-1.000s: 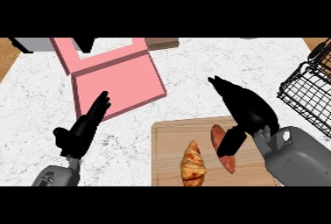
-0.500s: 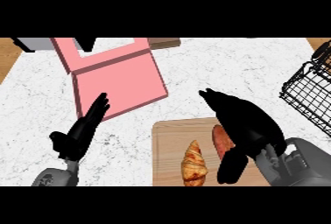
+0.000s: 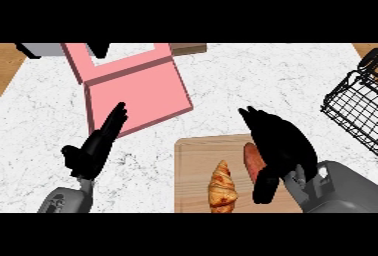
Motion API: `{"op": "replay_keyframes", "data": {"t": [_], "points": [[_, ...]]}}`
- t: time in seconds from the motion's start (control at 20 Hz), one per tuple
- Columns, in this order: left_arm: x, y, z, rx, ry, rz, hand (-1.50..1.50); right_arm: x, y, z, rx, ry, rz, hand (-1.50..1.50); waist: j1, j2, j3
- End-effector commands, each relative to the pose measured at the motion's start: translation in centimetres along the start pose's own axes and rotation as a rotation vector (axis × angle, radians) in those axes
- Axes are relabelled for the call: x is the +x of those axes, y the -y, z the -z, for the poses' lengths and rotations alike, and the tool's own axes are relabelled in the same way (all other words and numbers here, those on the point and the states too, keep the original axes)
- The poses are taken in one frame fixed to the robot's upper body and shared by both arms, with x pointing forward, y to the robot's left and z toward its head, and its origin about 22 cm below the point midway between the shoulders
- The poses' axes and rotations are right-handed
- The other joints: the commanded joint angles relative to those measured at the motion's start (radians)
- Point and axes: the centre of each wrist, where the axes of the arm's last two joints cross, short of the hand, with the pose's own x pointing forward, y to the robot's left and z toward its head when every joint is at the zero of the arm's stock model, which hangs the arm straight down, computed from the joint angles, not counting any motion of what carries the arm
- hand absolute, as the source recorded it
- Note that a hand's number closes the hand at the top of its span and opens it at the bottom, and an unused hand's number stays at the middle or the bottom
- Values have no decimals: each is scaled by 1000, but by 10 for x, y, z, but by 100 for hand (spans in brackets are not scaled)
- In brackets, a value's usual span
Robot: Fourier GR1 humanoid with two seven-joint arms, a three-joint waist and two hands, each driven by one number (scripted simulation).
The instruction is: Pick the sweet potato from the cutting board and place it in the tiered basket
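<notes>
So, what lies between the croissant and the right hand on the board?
In the head view, the sweet potato lies between the croissant and the right hand, partly under that hand.

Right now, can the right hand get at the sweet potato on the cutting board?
Probably yes. The right hand hangs right over the sweet potato on the cutting board, fingers straight, partly hiding it. Nothing lies between them; the croissant sits beside it, apart.

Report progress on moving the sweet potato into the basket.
Done: the right robot hand is over the wooden cutting board, covering part of the reddish sweet potato, which lies beside the golden croissant. In hand: nothing is lifted; whether the fingers have closed on it is unclear. Left: grasp, lift, and carry it to the black wire tiered basket. The left robot hand rests open.
</notes>
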Motion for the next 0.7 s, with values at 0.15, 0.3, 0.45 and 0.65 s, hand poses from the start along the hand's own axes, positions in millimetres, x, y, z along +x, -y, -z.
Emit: {"op": "replay_keyframes", "data": {"t": [0.15,0.3,0.45,0.65], "points": [[15,10,8,-5,-9,-4,0,14,-21,-2,63,-200,-3,-150,4,1,0],[0,17,-8,-10,-4,0,0,-1,-48,10,47,-187,12,-150,7,3,1],[-12,-3,-9,0,7,-15,0,1,-49,9,43,-224,-7,-150,5,3,0],[-10,1,-12,-9,-21,-1,0,-9,-56,16,46,-265,-3,-150,8,3,1]]}}
